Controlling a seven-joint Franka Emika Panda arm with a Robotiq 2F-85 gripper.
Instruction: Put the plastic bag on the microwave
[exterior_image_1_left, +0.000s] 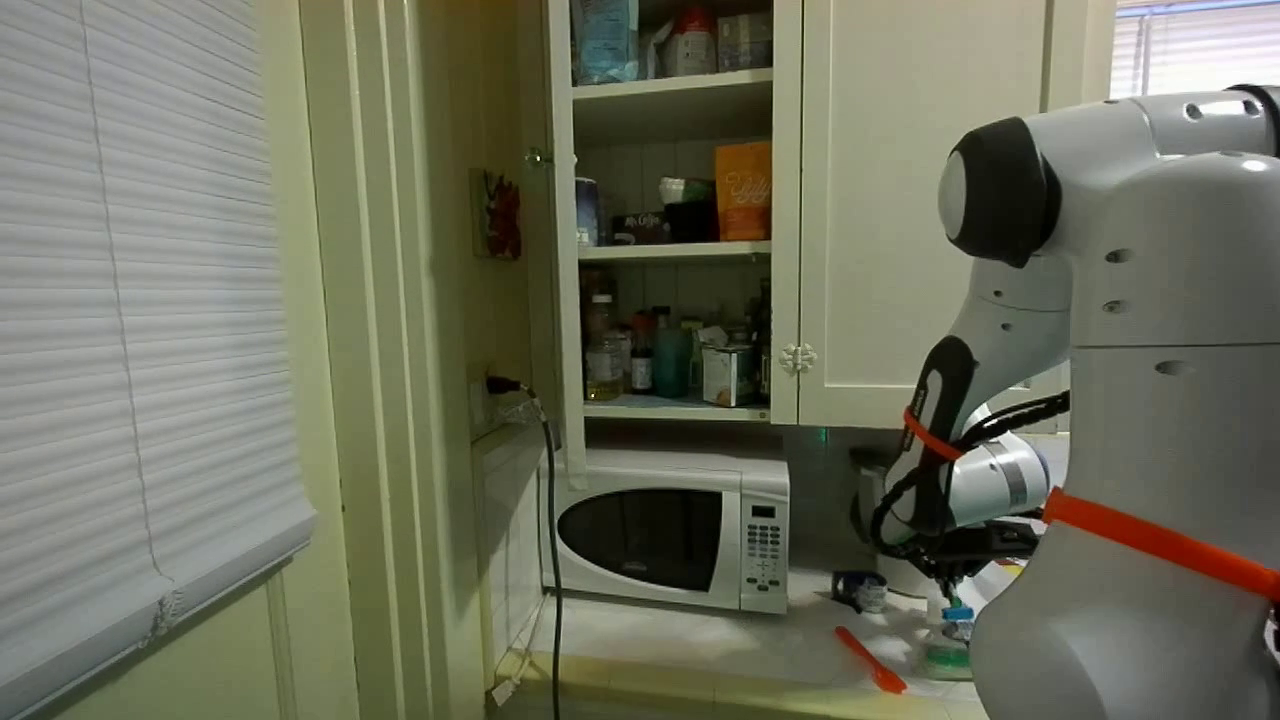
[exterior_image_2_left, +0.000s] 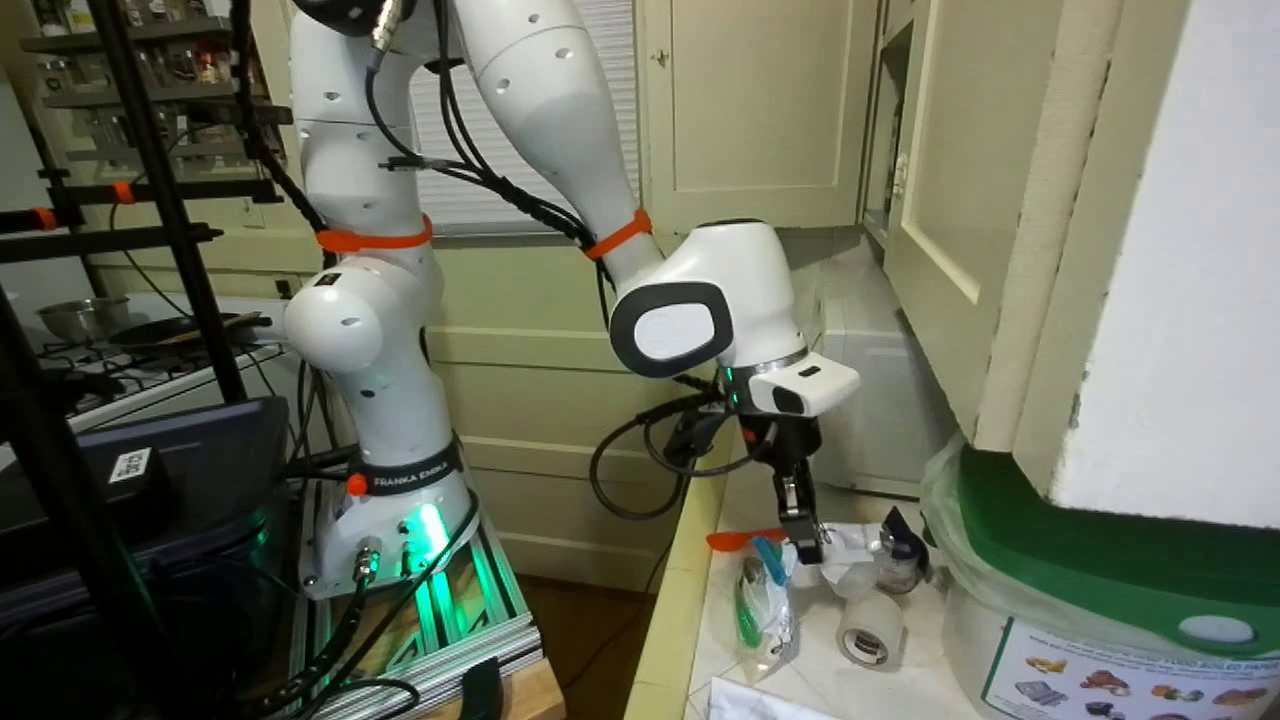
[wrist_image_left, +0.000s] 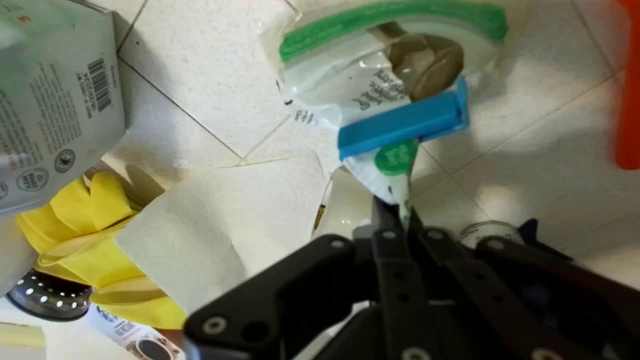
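The plastic bag is clear with a green zip strip and a blue clip in the wrist view. It also shows in both exterior views. My gripper is shut on the narrow white-and-green end of the bag, just past the clip. The gripper also shows low over the counter in both exterior views. The bag still touches the counter. The white microwave stands at the back of the counter; its side shows in an exterior view.
An open-fronted cupboard hangs above the microwave, with little space between. A black cord hangs beside it. A red spatula, a tape roll, yellow gloves and a green-lidded bin are around the bag.
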